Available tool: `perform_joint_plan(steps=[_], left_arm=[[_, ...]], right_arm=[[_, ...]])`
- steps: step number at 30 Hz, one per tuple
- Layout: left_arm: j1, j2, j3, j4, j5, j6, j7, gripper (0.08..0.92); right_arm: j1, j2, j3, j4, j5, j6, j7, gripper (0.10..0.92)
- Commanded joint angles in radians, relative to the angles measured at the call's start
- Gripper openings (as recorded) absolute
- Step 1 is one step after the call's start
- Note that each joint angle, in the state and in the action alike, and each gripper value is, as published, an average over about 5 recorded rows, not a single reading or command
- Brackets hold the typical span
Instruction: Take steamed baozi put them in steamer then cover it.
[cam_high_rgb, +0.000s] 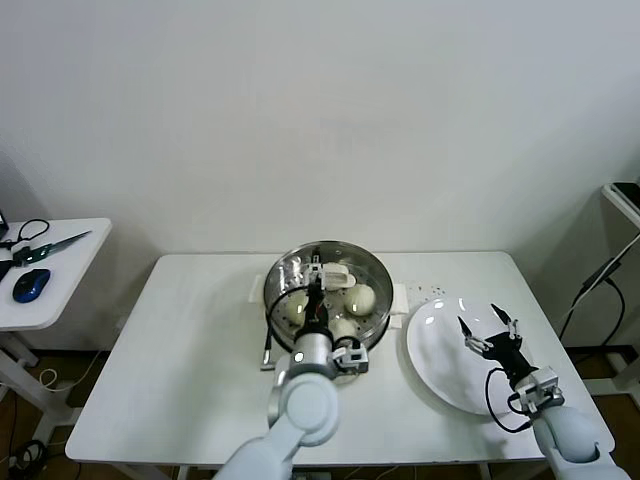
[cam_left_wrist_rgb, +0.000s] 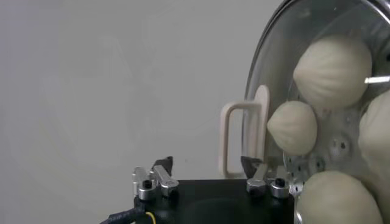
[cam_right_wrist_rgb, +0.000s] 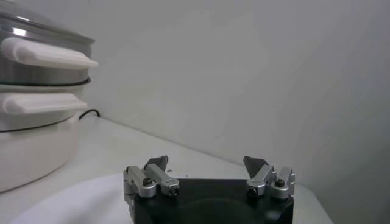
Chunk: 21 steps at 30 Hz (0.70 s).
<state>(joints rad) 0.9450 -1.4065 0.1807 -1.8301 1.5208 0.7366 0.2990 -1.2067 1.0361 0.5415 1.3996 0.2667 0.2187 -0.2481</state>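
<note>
The steamer (cam_high_rgb: 372, 330) stands at the table's middle back on its cream-white base (cam_right_wrist_rgb: 30, 152). The glass cover (cam_high_rgb: 345, 262) lies on it, its white handle (cam_high_rgb: 336, 274) at the centre. Through the glass I see the baozi (cam_high_rgb: 362, 297) on the perforated tray; the left wrist view shows several (cam_left_wrist_rgb: 334, 67). My left gripper (cam_high_rgb: 315, 283) is open just over the cover, and the handle (cam_left_wrist_rgb: 234, 140) stands between its fingertips (cam_left_wrist_rgb: 163, 163), nearer one of them. My right gripper (cam_high_rgb: 485, 322) is open and empty above the white plate (cam_high_rgb: 440, 370).
The steamer's white side handles stick out towards the plate. A black cable (cam_high_rgb: 268, 345) runs at the steamer's left. A side table (cam_high_rgb: 60, 290) at the left holds a blue mouse (cam_high_rgb: 30, 285) and scissors (cam_high_rgb: 50, 245). A shelf (cam_high_rgb: 625, 200) stands at the right.
</note>
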Motion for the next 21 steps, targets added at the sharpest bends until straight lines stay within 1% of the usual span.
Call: perform_joint_plan(steps=[1,3,5,10,13,16,21], left_arm=[[0.120,0.096,-0.054,-0.211,-0.132,0.034,-0.051,0.753],[0.160,0.117,-0.081,-0.245,-0.211,0.007,-0.120,0.796],[0.206,0.128,-0.120,-0.275,-0.287,-0.040,-0.194,0.816],[0.334,0.153,-0.263,-0.367,-0.536,-0.232,-0.362,0.822],[0.407,0.178,-0.362,-0.393,-0.672,-0.349,-0.454,0.823],[0.502,0.166,-0.507,-0.395,-0.815,-0.502,-0.500,0.823],[0.628,0.101,-0.708,-0.365,-1.094,-0.670,-0.510,0.823]], right_arm=[[-0.003,-0.001,0.008,0.019,0.001,-0.049,0.005,0.823],[-0.006,-0.002,0.012,0.024,0.016,-0.052,0.003,0.823],[-0.010,-0.001,0.018,0.029,0.026,-0.056,0.002,0.823],[-0.023,0.004,0.032,0.037,0.030,-0.055,0.004,0.823],[-0.030,0.007,0.037,0.039,0.029,-0.053,0.005,0.823],[-0.035,0.012,0.041,0.043,0.027,-0.051,0.005,0.823],[-0.047,0.020,0.044,0.049,0.028,-0.044,0.003,0.823]])
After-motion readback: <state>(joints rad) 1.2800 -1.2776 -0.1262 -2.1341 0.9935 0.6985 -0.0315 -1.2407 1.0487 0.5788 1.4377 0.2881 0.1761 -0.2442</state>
